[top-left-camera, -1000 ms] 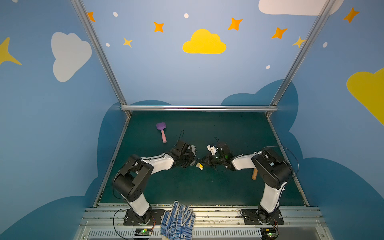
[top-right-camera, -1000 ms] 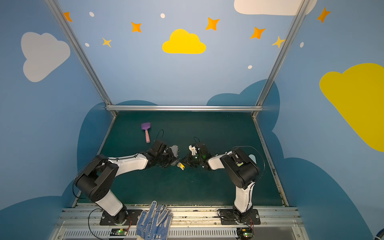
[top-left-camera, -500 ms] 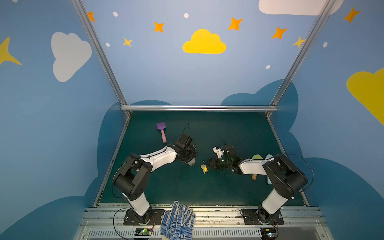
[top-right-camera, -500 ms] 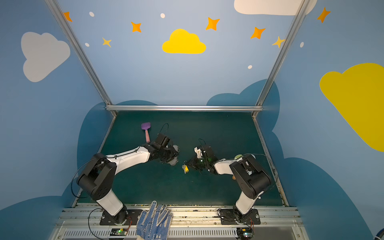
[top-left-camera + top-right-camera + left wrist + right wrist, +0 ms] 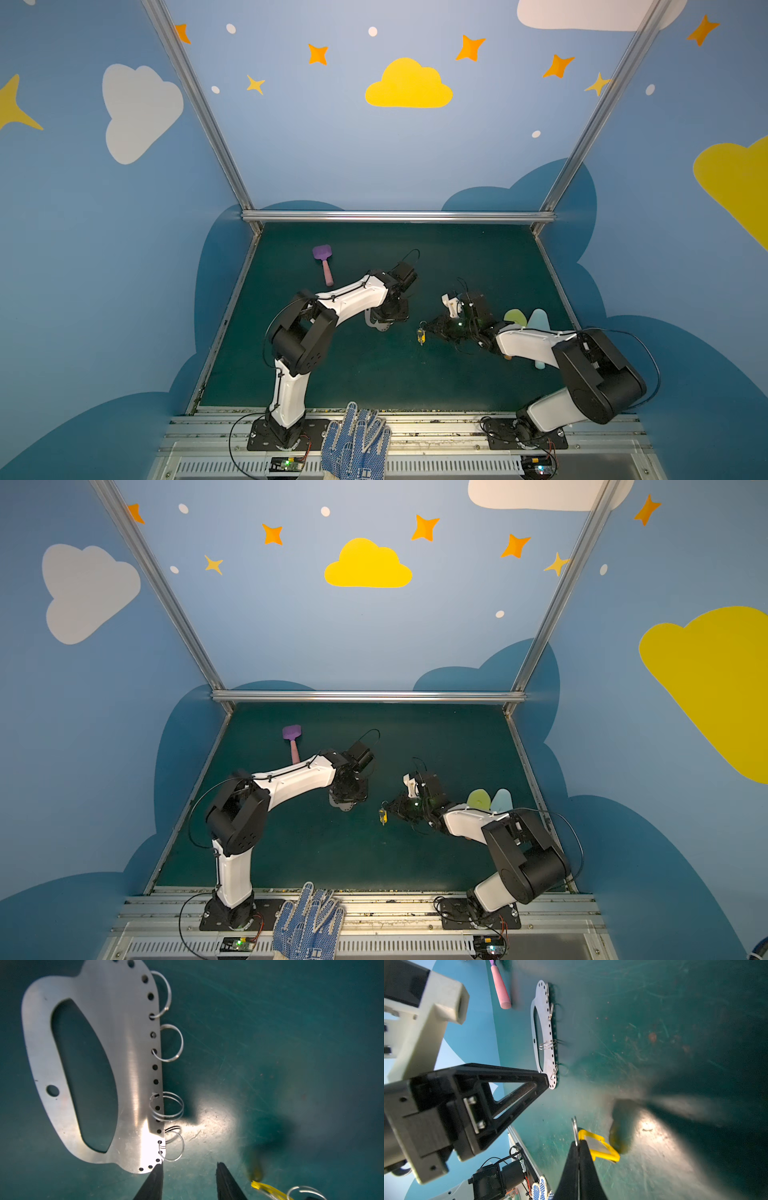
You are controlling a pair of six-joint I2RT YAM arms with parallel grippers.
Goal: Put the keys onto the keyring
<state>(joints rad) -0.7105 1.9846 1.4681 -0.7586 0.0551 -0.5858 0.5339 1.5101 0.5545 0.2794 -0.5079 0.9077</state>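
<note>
Stretching low toward centre, right gripper [image 5: 578, 1142] clamps the keys [image 5: 599, 1148]; left gripper [image 5: 189, 1164] points down, jaws parted, by the keyring [image 5: 133, 1064].

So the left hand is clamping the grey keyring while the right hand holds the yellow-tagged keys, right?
Not quite. The left hand is open: the left wrist view shows its fingers apart with nothing between, the keyring lying beside one. The right hand does hold the yellow-tagged keys.
</note>
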